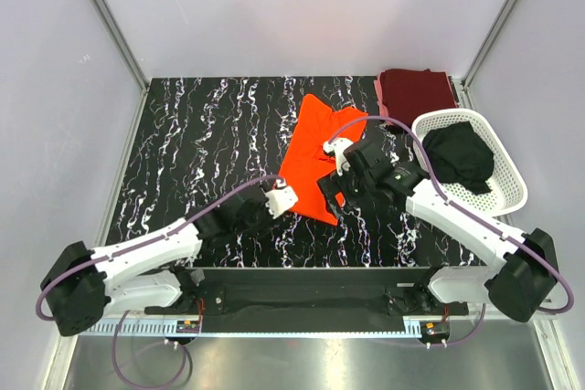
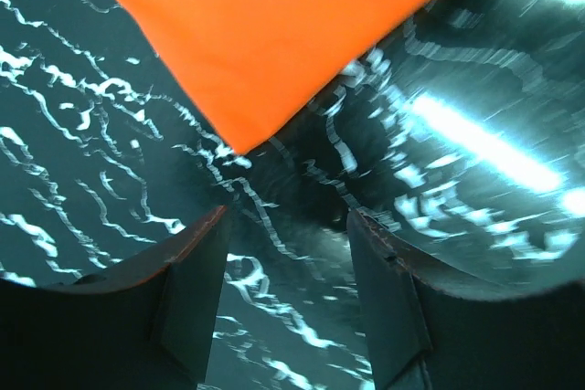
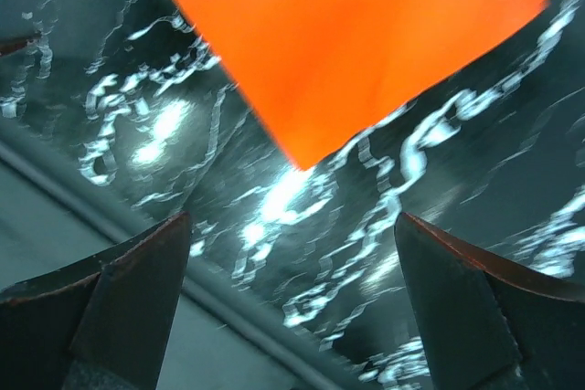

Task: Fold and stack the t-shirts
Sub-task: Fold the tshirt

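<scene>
- Left gripper (image 1: 285,200): jaws parted and holding nothing, low over the black marbled table (image 1: 201,143). In the left wrist view (image 2: 288,216) both dark fingers (image 2: 196,271) frame bare tabletop.
- Right gripper (image 1: 332,200): jaws spread wide and also empty. In the right wrist view (image 3: 292,218) the gap between the fingers shows only the table surface (image 3: 439,180).
- Orange t-shirt (image 1: 315,157): lies flat on the table between the two grippers, just to the right of the left gripper. A pointed corner of the cloth (image 2: 274,25) sits just ahead of the left fingertips, not between them. Another corner (image 3: 366,34) lies just ahead of the right gripper's fingertips, likewise ungripped.
- Black t-shirt (image 1: 460,154): bunched inside the white perforated basket (image 1: 512,194), well off to the right of the right gripper, beside that arm's forearm.
- Maroon t-shirt (image 1: 416,93): a folded rectangle at the far right corner of the table, beyond the right gripper and touching the basket's far rim.
</scene>
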### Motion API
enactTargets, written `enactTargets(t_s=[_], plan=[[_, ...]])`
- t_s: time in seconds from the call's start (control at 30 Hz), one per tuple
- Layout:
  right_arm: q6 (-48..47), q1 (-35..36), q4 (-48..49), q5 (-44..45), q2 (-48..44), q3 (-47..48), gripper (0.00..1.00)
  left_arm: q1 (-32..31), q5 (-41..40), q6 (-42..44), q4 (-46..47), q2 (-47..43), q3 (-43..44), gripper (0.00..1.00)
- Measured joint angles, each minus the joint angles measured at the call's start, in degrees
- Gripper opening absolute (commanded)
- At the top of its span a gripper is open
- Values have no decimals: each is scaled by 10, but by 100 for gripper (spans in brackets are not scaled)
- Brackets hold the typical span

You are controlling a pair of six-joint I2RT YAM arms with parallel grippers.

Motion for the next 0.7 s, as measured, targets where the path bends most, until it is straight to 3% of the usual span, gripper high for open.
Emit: enactTargets(t_s=[0.13,0.27,0.43,0.7], plan=[[-93,12,21,33,-9,-11,100,1,-14,83,60,7,-59,56],[-180,33,49,40,-64,-85,100,2,-10,124,103,32,-73,54],[-271,42,83,24,-100,-147,99,2,0,164,165,83,-72,53],[-417,59,144,-53,-96,-232,100,2,14,228,174,153,-43,51]])
